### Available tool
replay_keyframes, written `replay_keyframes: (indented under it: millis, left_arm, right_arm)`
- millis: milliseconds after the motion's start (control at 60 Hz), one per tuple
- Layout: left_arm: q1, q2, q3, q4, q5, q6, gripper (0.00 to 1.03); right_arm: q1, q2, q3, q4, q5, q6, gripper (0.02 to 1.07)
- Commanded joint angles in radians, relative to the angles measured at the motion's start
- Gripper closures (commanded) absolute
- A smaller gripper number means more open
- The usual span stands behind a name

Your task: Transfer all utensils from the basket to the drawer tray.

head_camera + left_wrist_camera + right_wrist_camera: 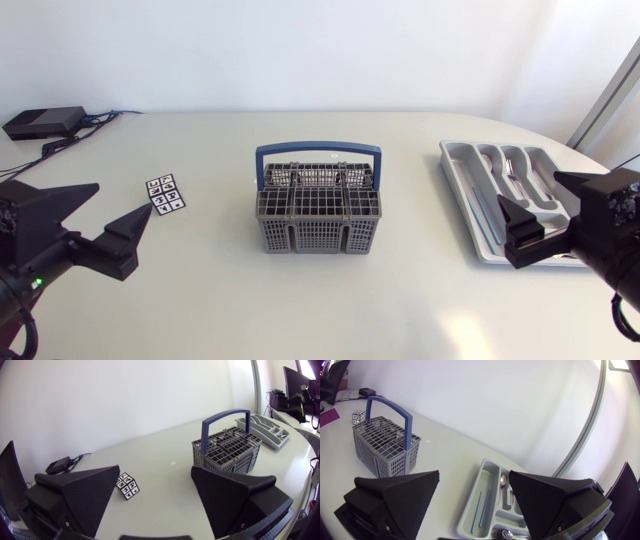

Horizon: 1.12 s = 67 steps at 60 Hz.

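A grey cutlery basket with a raised blue handle stands at the table's middle. Its grid top shows no cutlery inside. The grey drawer tray lies at the right and holds metal cutlery and thin blue sticks. My left gripper hovers open and empty at the left, well away from the basket. My right gripper stands open and empty over the tray's near end; the basket is off to the left of it.
A small cube with black-and-white markers sits between my left gripper and the basket. A black box with cables lies at the back left corner. The white tabletop runs bare in front of the basket.
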Motion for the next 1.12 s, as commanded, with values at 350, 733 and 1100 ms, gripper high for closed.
replay_keyframes:
  millis: [350, 733, 1100]
  left_arm:
    - [0.075, -0.231, -0.234, 0.112, -0.013, -0.15, 0.04]
    - [0.128, -0.406, -0.395, 0.192, -0.025, -0.248, 0.04]
    - [0.128, -0.406, -0.395, 0.192, -0.025, -0.248, 0.04]
  right_arm:
    - [-0.048, -0.229, -0.198, 0.069, -0.015, 0.206, 0.07]
    - [-0.089, -0.442, -0.362, 0.122, -0.029, 0.376, 0.07]
    - [-0.092, -0.457, -0.374, 0.126, -0.03, 0.387, 0.07]
